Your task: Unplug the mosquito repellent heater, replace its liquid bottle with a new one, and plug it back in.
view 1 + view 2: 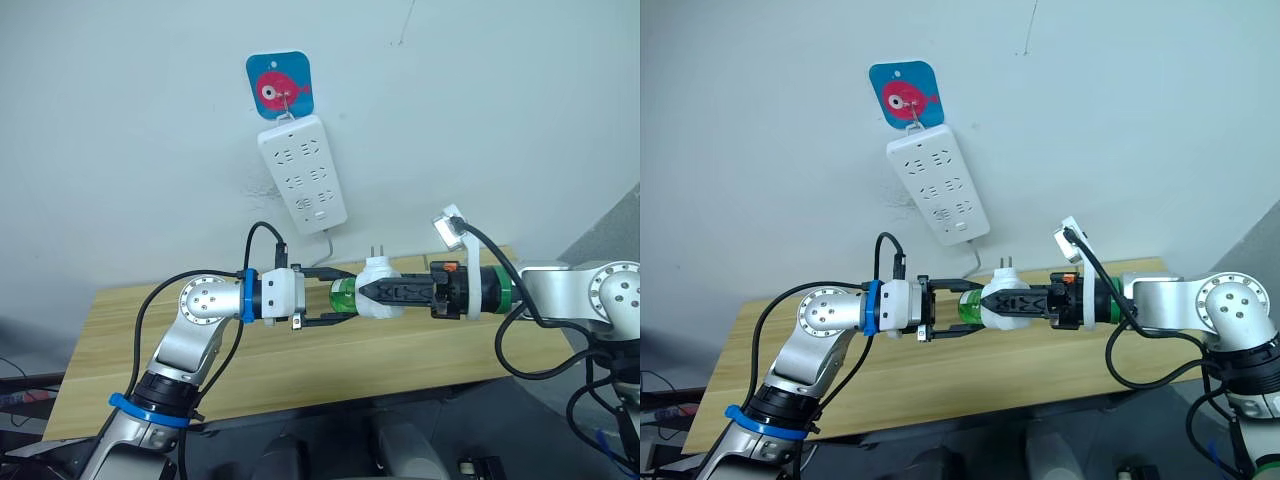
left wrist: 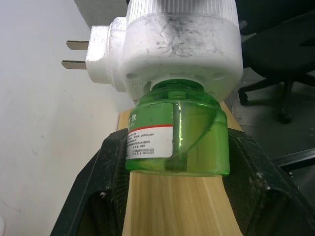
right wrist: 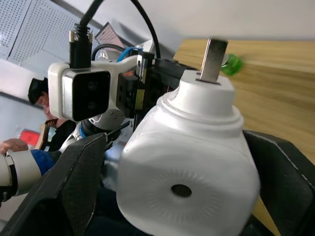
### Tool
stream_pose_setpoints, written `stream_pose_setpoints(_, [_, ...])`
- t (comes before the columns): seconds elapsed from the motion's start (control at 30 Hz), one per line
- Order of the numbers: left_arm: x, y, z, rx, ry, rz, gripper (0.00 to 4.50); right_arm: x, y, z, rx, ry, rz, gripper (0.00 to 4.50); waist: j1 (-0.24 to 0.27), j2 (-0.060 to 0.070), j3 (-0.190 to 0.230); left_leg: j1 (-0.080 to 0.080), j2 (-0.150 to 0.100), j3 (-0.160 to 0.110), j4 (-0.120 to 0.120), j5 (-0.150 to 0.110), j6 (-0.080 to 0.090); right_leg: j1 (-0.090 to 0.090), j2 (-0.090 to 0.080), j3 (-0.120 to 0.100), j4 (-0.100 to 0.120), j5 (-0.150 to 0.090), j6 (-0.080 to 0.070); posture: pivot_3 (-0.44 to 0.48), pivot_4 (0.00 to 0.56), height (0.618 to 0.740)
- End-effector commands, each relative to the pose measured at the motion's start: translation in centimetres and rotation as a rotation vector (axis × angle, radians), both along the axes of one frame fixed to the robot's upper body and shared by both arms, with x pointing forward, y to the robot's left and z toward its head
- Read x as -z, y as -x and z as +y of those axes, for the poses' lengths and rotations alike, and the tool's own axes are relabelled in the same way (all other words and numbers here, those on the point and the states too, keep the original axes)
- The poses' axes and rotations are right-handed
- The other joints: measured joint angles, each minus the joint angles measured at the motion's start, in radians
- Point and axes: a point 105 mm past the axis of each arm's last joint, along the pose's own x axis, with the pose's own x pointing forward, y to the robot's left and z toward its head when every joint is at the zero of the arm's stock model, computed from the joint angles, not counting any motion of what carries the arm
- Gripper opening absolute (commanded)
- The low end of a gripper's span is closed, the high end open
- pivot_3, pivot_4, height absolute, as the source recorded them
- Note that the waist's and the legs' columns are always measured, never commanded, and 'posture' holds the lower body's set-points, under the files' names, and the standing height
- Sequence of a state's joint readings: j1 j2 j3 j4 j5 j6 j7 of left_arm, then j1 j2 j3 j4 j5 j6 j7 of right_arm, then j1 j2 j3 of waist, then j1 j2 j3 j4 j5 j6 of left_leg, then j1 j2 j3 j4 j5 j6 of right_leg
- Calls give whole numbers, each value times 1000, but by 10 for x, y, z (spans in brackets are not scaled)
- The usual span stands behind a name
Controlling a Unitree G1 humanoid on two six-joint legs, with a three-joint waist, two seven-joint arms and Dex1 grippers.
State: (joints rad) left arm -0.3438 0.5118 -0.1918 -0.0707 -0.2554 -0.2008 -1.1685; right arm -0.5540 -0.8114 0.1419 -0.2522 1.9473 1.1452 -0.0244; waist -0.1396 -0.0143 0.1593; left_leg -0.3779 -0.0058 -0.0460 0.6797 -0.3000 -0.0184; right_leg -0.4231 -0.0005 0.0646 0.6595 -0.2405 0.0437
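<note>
The white mosquito repellent heater (image 1: 378, 288) is unplugged and held in the air above the table, its two metal prongs (image 1: 378, 252) pointing up. My right gripper (image 1: 372, 292) is shut on its body from the right. A green liquid bottle (image 1: 343, 296) is attached to the heater and sticks out sideways to the left. My left gripper (image 1: 338, 296) comes from the left, its black fingers (image 2: 106, 187) pressed on both sides of the bottle. In the right wrist view a small green object (image 3: 230, 64) lies on the table; what it is cannot be told.
A long white power strip (image 1: 303, 175) hangs on the wall from a blue hook plate with a red fish (image 1: 280, 85), above and left of the heater. The wooden table (image 1: 300, 365) stands against the wall. A person (image 3: 37, 93) is in the background.
</note>
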Motion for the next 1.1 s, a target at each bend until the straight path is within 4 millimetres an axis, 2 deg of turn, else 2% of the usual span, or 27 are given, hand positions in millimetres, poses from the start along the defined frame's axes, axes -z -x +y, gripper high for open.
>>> stream_pose_setpoints(0.03, [-10, 4, -3, 15, 14, -46, 2275, -8, 6, 7, -44, -20, -24, 4332, 0, 0, 0, 0, 0, 0, 0, 0, 0, 0, 0, 0, 0, 0, 0, -164, 124, 740])
stream_pose_setpoints(0.1, [-10, 4, -3, 14, 19, -40, 2275, -9, 6, 8, -45, -25, -26, 3947, 0, 0, 0, 0, 0, 0, 0, 0, 0, 0, 0, 0, 0, 0, 0, -162, 125, 740])
stream_pose_setpoints(0.17, [-11, 5, -3, 19, 21, -33, 2274, -9, 6, 9, -45, -29, -27, 3337, 0, 0, 0, 0, 0, 0, 0, 0, 0, 0, 0, 0, 0, 0, 0, -162, 125, 740])
stream_pose_setpoints(0.33, [-14, 7, -1, 42, 30, 44, 2273, -10, 8, 8, -52, -29, -31, 3275, 0, 0, 0, 0, 0, 0, 0, 0, 0, 0, 0, 0, 0, 0, 0, -162, 127, 740])
stream_pose_setpoints(0.43, [-15, 13, 5, 99, -24, 279, 2273, -14, 12, 8, -85, -26, -52, 3266, 0, 0, 0, 0, 0, -1, 0, 0, 0, 0, 0, -1, 1, 0, 0, -162, 128, 740])
stream_pose_setpoints(0.6, [-24, 26, 24, 176, -133, 834, 2273, -22, 28, 11, -183, -8, -109, 3199, -3, 0, 0, -1, 0, -3, 0, 0, 0, -1, 2, -3, 1, 0, 1, -161, 128, 740])
stream_pose_setpoints(0.7, [-30, 27, 31, 191, -138, 978, 2272, -24, 32, 13, -209, -10, -133, 3160, -3, 0, 0, 0, 0, -2, 0, 0, 0, -1, 2, -5, 1, -1, 1, -162, 130, 740])
stream_pose_setpoints(0.8, [-39, 24, 29, 215, -93, 989, 2272, -24, 29, 13, -181, -19, -131, 3144, -2, 0, 0, 0, 0, -2, 0, 0, 0, -1, 2, -5, 1, -1, 1, -170, 129, 740])
stream_pose_setpoints(0.9, [-38, 17, 28, 183, -73, 958, 2272, -23, 24, 12, -145, -34, -117, 3036, -1, 0, 0, 0, 0, -2, 0, 0, 0, -1, 2, -4, 1, -1, 1, -171, 131, 740])
stream_pose_setpoints(1.0, [-26, 7, 30, 111, -86, 744, 3213, -22, 19, 7, -101, -52, -93, 3004, -1, 0, 0, -1, 0, -2, 0, 0, 0, -2, 2, -2, 1, -1, 1, -169, 130, 740])
stream_pose_setpoints(1.1, [-23, -1, 33, 48, -23, 589, 4191, -18, 14, 0, -55, -59, -72, 3004, 1, 0, 0, 0, 0, -1, 0, 0, 0, -2, 1, 0, 1, 0, -1, -167, 131, 740])
